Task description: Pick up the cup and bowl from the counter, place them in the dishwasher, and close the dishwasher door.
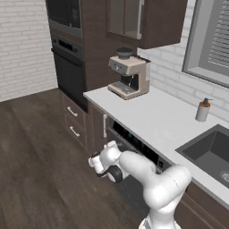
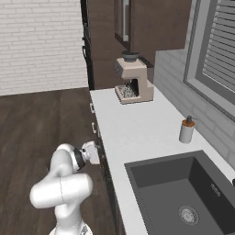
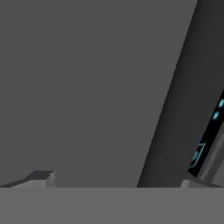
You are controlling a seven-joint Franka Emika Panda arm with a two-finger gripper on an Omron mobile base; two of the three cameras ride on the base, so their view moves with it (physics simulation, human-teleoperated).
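The dishwasher [image 1: 134, 142] sits under the counter [image 1: 152, 118], with its black control strip [image 3: 205, 131] and blue lights showing at the right of the hand view. Its dark grey dishwasher door [image 3: 87, 87] is raised and lies right in front of my hand. My gripper [image 1: 95, 162] [image 2: 94, 153] [image 3: 116, 181] hangs low at the door's outer face. It is open, the fingertips [image 3: 42, 177] set wide apart with nothing between them. I cannot tell whether the door is fully shut. The cup and the bowl are out of view.
A beige coffee machine [image 1: 129, 77] stands at the counter's far end. A grey soap dispenser [image 1: 203, 110] is beside the dark sink [image 1: 210, 150]. The black wall oven [image 1: 69, 67] and brown drawers [image 1: 74, 120] are left of the dishwasher, over open wooden floor [image 1: 36, 170].
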